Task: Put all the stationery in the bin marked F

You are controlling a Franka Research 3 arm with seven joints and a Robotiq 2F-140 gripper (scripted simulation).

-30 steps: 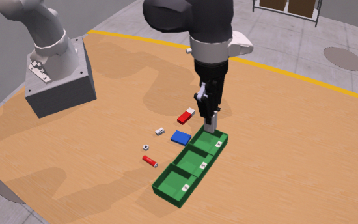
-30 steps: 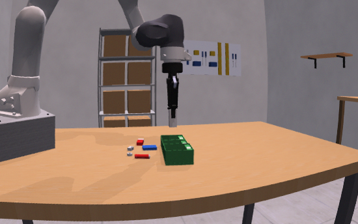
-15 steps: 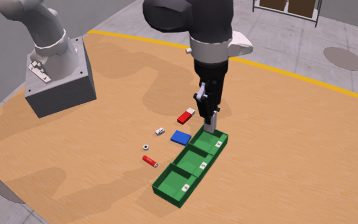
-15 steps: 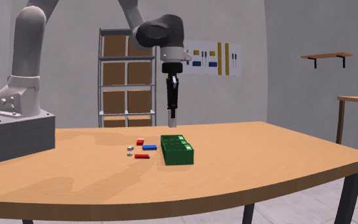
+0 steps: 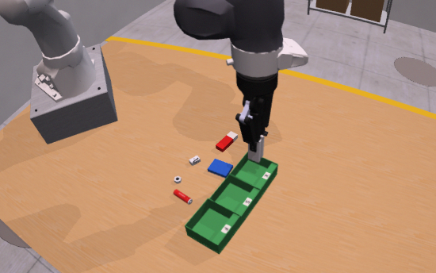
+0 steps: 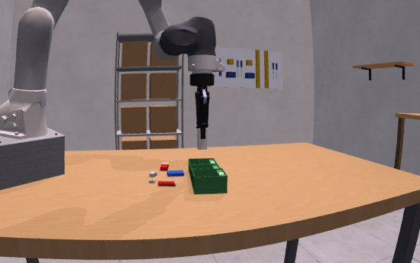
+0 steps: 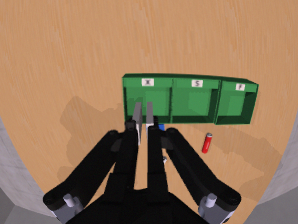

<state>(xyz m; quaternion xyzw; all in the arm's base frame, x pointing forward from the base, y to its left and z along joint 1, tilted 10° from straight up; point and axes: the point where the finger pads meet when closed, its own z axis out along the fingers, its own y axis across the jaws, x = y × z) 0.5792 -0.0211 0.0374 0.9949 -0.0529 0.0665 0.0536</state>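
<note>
Gripper slightly open with nothing between its fingers, hanging above the far end of the green three-part bin row; red-and-white eraser, blue pad, red battery, nut and small white clip lying on the table beside the bins.

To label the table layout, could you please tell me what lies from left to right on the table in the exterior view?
Grey block under the arm → small nut → blue pad → green bins.
</note>
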